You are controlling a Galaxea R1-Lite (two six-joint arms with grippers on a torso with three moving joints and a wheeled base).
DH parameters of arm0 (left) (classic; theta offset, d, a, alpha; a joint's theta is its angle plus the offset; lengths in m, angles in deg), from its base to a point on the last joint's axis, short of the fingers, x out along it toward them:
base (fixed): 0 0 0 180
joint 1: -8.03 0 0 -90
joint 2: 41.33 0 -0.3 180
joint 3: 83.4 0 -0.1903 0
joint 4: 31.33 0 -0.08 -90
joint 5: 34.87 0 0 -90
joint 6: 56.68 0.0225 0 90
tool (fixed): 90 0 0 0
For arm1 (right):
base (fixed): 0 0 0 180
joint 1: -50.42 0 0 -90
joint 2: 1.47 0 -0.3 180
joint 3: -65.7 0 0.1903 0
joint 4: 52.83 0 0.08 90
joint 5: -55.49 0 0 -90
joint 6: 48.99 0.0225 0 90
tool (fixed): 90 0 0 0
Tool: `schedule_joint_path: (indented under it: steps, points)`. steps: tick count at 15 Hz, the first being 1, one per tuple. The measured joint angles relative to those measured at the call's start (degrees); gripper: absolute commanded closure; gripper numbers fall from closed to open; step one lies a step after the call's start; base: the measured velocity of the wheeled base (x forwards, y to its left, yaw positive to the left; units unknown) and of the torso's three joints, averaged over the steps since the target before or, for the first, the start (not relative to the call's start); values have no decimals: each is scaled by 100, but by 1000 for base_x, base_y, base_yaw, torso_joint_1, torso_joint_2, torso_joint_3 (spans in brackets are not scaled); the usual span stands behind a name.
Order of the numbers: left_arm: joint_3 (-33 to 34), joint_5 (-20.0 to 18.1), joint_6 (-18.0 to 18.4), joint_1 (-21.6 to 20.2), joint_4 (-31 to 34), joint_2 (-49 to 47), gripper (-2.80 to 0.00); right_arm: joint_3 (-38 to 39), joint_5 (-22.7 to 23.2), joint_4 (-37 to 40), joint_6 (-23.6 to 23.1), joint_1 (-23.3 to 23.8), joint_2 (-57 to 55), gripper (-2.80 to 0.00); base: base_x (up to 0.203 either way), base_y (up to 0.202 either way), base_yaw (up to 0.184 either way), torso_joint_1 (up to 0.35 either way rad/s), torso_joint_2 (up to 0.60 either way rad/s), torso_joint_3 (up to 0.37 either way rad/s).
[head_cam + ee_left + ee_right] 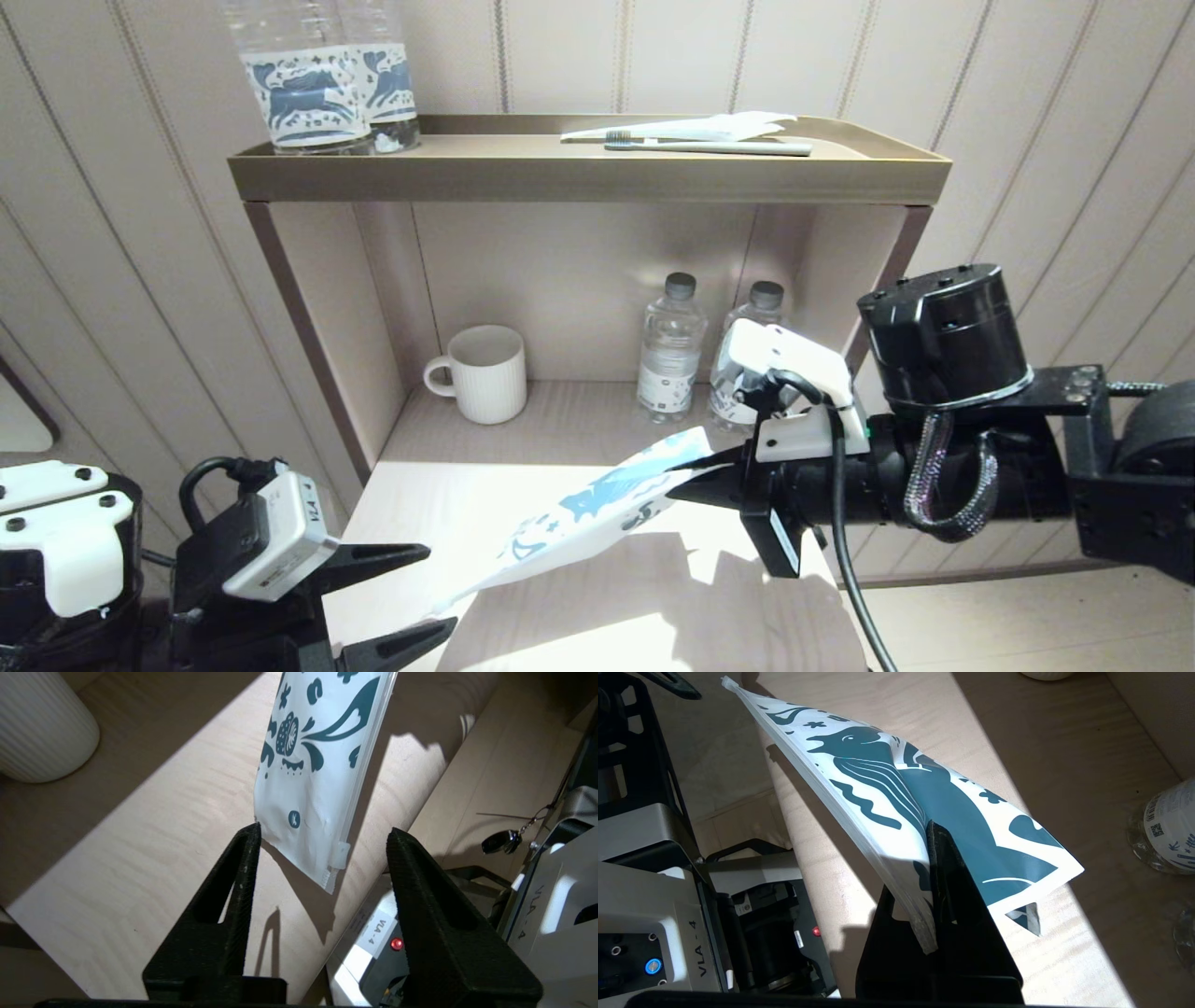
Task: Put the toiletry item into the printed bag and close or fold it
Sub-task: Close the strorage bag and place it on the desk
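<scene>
My right gripper point(686, 485) is shut on one end of the printed bag point(579, 509), a flat white pouch with blue-teal leaves. It holds the bag slanting in the air above the wooden table point(672, 597). In the right wrist view the bag point(878, 779) is pinched between the fingers of the right gripper point(931, 830). My left gripper point(439, 588) stands open at the bag's low free end. There the bag point(313, 765) and its zip slider point(342, 849) hang between the spread fingers of the left gripper point(324, 828), one tip touching a corner. The all-white toothbrush is not visible.
A white ribbed mug point(485, 373) and two small water bottles point(669, 345) stand in the shelf niche behind the table. On the top shelf point(588, 173) lie a grey-green-handled toothbrush point(738, 147) and a plain white wrapper point(709, 126), beside two large bottles point(317, 75).
</scene>
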Motion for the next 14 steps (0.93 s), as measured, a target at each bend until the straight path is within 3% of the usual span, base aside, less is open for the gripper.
schedule_joint_path:
  steps: [3, 6, 7, 14]
  points:
    - [-43, 113, -338, -95, 0, 335, -280, -108, 6, 9, 64, 183, -120, 0, 0, 0, 0, 0, 0, 0]
    - [44, 694, -903, -235, 63, 877, -280, -283, -38, 17, 358, 291, -309, 0, 0, 0, 0, 0, 0, 0]
    - [125, 807, -1008, -262, 74, 1004, -280, -332, -65, -9, 434, 298, -378, -280, 0, 0, 0, 0, 0, 0]
    - [273, 839, -1056, -278, 60, 1242, -280, -399, -77, -33, 444, 485, -515, -280, 0, 0, 0, 0, 0, 0]
